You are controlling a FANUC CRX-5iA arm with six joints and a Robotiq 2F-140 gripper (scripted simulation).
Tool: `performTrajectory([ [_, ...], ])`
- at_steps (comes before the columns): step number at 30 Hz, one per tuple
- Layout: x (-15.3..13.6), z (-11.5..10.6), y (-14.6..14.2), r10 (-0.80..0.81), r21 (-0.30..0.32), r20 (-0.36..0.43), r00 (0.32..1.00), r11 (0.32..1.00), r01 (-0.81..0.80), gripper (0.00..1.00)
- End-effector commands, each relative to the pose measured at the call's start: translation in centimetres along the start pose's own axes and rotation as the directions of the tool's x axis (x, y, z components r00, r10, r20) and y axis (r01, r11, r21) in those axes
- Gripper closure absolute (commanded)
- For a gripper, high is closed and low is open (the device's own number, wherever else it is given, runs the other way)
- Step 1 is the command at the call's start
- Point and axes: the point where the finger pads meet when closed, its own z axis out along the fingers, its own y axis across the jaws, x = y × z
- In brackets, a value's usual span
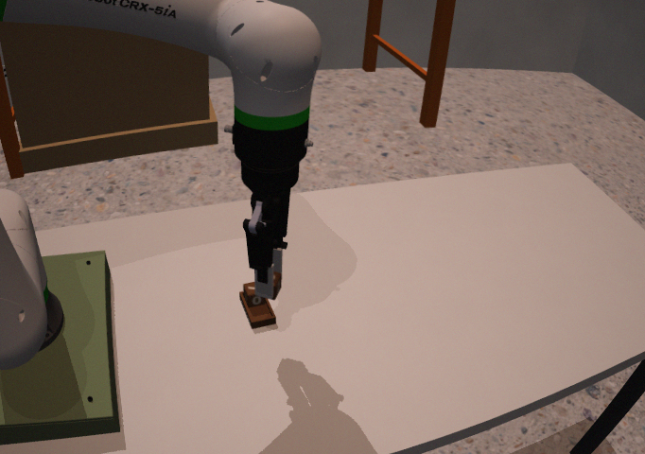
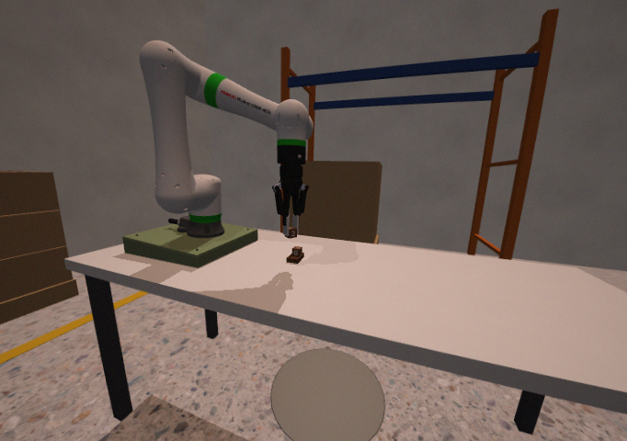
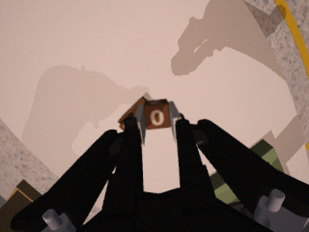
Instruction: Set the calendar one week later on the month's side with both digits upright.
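The end effector (image 1: pixel 271 286) (image 2: pixel 291 233) (image 3: pixel 156 112) grasped one cube (image 2: pixel 291 232) (image 3: pixel 156 116) above the counter (image 1: pixel 441 268) (image 2: pixel 403 290) (image 3: pixel 97 43); the other cube (image 1: pixel 255 297) (image 2: pixel 296 251) stood in the tray (image 1: pixel 263 322) (image 2: pixel 294 258) (image 3: pixel 129 115).

Dim light, large soft-toned shadows.

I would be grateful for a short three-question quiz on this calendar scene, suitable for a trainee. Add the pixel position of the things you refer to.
1. True or false: the end effector (image 1: pixel 272 281) (image 2: pixel 291 231) (image 3: pixel 156 112) is open and holds nothing.
2. Which digit on the held cube (image 2: pixel 292 232) (image 3: pixel 157 115) faces the wrist camera? A) 4 B) 0 C) 8
3. Fill in: the other cube (image 1: pixel 256 298) (image 2: pixel 296 252) sits in the ____ (image 1: pixel 263 323) (image 2: pixel 294 260) (image 3: pixel 127 119).

Key: 1. false; 2. B; 3. tray
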Motion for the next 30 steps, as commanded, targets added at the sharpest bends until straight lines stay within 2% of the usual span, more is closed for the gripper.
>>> performTrajectory([
  [1,0.2,0.0,0.3,0.173,-0.007,-0.009,0.985,0.985,-0.173,0.83],
  [4,0.3,0.0,0.4,0.268,-0.006,-0.01,0.963,0.963,-0.268,0.83],
  [7,0.4,0.0,0.5,0.296,-0.006,-0.01,0.955,0.955,-0.296,0.83],
  [8,0.5,0.0,0.6,0.386,-0.005,-0.01,0.922,0.922,-0.386,0.83],
  [13,0.6,0.1,0.8,0.499,-0.003,-0.011,0.866,0.866,-0.499,0.83],
  [21,1.0,0.1,1.3,0.726,0.0,-0.011,0.688,0.688,-0.726,0.83],
  [23,1.0,0.1,1.3,0.726,0.0,-0.011,0.688,0.688,-0.726,0.83],
  [24,1.0,0.1,1.3,0.749,0.0,-0.011,0.662,0.662,-0.749,0.83],
  [25,1.1,0.1,1.5,0.806,0.001,-0.011,0.592,0.592,-0.806,0.83],
  [29,1.3,0.2,1.7,0.869,0.003,-0.011,0.495,0.495,-0.869,0.83],
  [30,1.3,0.2,1.7,0.87,0.003,-0.011,0.493,0.493,-0.87,0.83],
])
